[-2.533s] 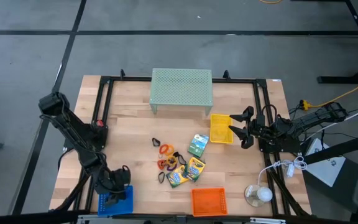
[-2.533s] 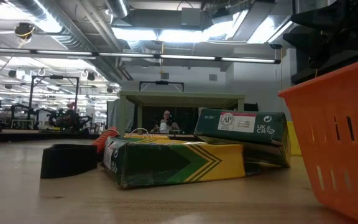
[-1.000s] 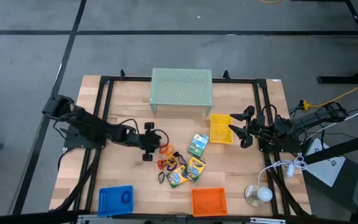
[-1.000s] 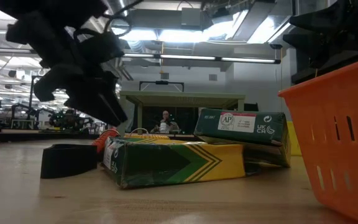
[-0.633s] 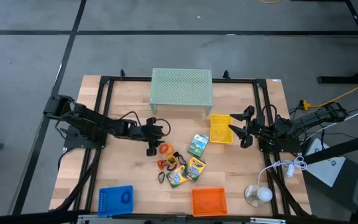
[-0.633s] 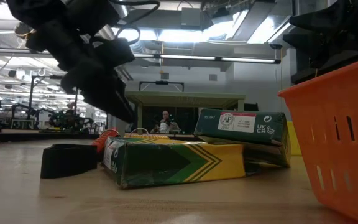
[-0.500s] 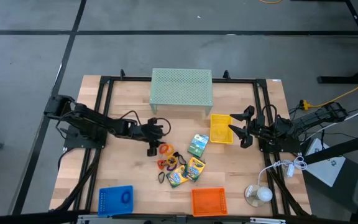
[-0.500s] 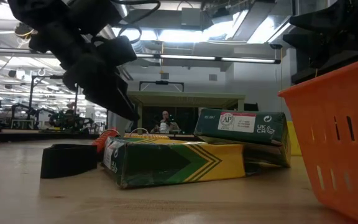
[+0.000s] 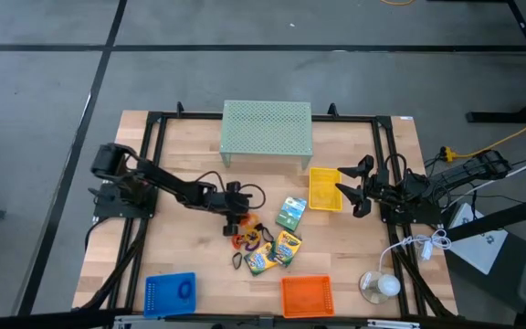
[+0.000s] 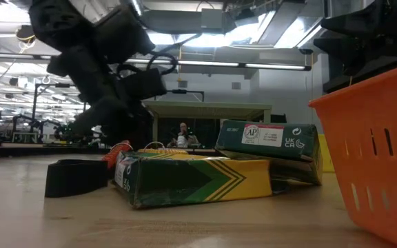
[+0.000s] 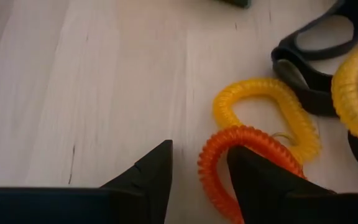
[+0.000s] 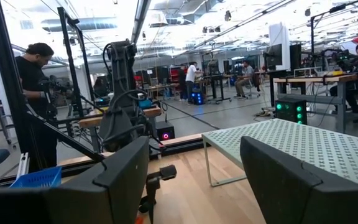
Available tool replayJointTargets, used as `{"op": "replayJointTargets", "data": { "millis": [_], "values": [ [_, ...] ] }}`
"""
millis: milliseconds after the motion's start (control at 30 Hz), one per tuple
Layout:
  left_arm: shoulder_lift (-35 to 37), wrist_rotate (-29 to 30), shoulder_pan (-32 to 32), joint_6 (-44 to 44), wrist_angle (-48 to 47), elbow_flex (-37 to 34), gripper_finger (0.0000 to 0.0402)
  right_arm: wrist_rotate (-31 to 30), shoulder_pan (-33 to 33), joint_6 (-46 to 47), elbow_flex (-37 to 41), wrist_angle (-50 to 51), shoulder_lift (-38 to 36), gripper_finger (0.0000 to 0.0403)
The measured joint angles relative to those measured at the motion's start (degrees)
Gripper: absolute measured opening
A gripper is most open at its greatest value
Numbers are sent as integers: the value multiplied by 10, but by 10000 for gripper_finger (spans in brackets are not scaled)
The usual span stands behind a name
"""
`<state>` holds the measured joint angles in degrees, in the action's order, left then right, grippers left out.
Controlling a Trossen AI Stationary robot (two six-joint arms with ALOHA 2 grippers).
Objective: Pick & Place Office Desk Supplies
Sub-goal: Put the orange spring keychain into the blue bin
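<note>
The supplies lie in a heap at the table's middle: an orange coil ring point(image 11: 213, 174), a yellow ring point(image 11: 266, 109), black clips point(image 11: 316, 59) and green-and-yellow crayon boxes point(image 9: 287, 247). My left gripper point(image 9: 236, 219) is low over the rings and open. In the left wrist view point(image 11: 201, 152) one finger stands inside the orange ring and the other outside its rim. My right gripper point(image 9: 347, 192) waits open beside the yellow basket point(image 9: 325, 188) at the table's right. My left gripper comes from above, slanting in from the table's left, with the orange ring's near rim point(image 11: 205, 165) between its open fingers. The ring lies flat on the table. Whether a finger touches it, I cannot tell.
A pale green mesh riser point(image 9: 267, 130) stands at the far edge. A blue basket point(image 9: 169, 294) and an orange basket point(image 9: 306, 295) sit along the near edge. Bare wood lies left of the rings. People stand in the room beyond the table.
My left gripper has moved toward the table's right and down, from beside the heap onto the rings. It has opened wider and is now closing. The supplies and my right arm have kept still.
</note>
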<state>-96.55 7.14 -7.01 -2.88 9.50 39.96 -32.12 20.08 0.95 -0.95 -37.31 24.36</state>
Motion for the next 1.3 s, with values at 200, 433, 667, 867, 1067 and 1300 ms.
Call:
{"op": "replayJointTargets", "data": {
  "millis": [200, 433, 667, 867, 1067, 1300],
  "values": [
    [-10, -9, 0, 25, -11, 13, 116, 0, 0, 1, 0, 0, 0, 255],
    [15, -10, 0, 22, -29, 9, 24, 0, 0, 1, 0, 0, 0, 255],
    [101, -40, 8, 34, -67, 10, 16, 0, 0, 2, 0, 2, 0, 255],
    [210, -148, -1, 39, -154, 11, 8, 0, 0, 12, 0, 8, 0, 255],
    [294, -237, -54, -26, -249, 11, 9, 0, 0, 14, 0, 15, 0, 255],
    [321, -216, -167, -137, -264, 11, 8, 0, 0, 16, 0, 15, 0, 256]
  ]
}}
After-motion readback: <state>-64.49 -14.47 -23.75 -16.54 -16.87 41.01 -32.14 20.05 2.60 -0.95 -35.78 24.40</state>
